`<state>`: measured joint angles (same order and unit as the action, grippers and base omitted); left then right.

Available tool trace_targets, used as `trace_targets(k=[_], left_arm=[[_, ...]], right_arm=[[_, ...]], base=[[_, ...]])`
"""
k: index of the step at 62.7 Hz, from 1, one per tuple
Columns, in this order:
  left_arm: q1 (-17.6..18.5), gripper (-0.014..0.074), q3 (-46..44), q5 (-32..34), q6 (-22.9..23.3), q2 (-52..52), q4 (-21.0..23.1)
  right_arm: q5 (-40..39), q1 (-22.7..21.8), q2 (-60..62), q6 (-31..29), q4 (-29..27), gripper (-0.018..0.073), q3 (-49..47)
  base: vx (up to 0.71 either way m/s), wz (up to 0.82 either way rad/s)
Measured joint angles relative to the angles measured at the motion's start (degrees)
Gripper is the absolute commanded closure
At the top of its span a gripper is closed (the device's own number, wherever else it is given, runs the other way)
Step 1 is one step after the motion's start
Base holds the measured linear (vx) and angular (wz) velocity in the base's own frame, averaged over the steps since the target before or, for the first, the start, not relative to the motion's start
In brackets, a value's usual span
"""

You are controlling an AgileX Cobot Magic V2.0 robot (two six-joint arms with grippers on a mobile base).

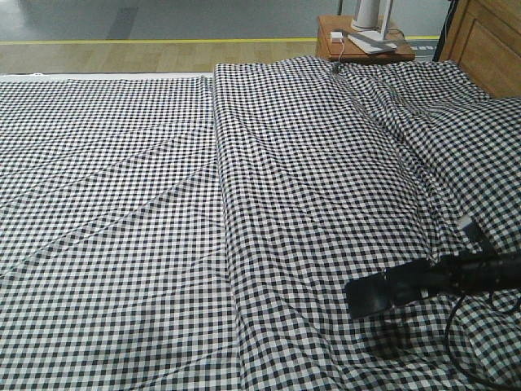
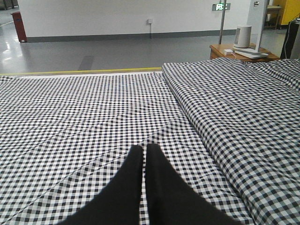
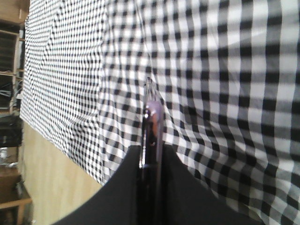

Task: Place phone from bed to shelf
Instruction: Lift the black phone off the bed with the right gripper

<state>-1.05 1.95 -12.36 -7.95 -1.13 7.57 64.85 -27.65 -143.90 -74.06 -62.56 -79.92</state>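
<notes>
Across almost the whole front view the bed (image 1: 163,204) spreads out in its black-and-white small-check cloth, with one long raised fold running from the far side to the near side. At its far right corner stands a light brown wooden headboard (image 1: 488,41), and beside it a small brown nightstand (image 1: 366,47) that carries some white things.

The right arm (image 1: 480,273) comes in low from the right edge, above the cloth, and a dark shadow lies on the cloth under its end. The right fingers (image 3: 124,187) are closed on the phone (image 3: 152,122) and grip it from both sides. The phone shows only edge-on here: a very thin slab, glossy and dark, with a shining pinkish-violet edge, sticking out past the fingertips over the checked cloth.

The left fingers (image 2: 131,178) are pressed together with nothing between them, over the flat left part of the bed.
</notes>
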Motion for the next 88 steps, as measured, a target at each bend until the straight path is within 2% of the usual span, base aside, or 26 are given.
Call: trace_targets(k=[9, 19, 64, 77, 88], left_arm=[[0.0, 0.0596, 0.0, 0.0, 0.0, 0.0, 0.0], [0.0, 0.0596, 0.0, 0.0, 0.0, 0.0, 0.0], [0.0, 0.0596, 0.0, 0.0, 0.0, 0.0, 0.0], [0.0, 0.0596, 0.0, 0.0, 0.0, 0.0, 0.0], [0.0, 0.0596, 0.0, 0.0, 0.0, 0.0, 0.0]], right_arm=[[0.2, 0.1, 7.0, 3.6, 1.4, 0.0564, 0.0], [0.6, 2.1, 15.2, 4.8, 2.1, 0.0564, 0.2], [4.2, 25.5, 44.0, 8.3, 2.1, 0.0564, 0.7], [4.4, 26.6, 49.9, 9.4, 0.9, 0.0563, 2.5], [4.3, 26.6, 55.9, 2.6, -5.3, 0.0563, 13.4]], base=[[0.0, 0.0], [0.0, 0.0], [0.0, 0.0], [0.0, 0.0], [0.0, 0.0]])
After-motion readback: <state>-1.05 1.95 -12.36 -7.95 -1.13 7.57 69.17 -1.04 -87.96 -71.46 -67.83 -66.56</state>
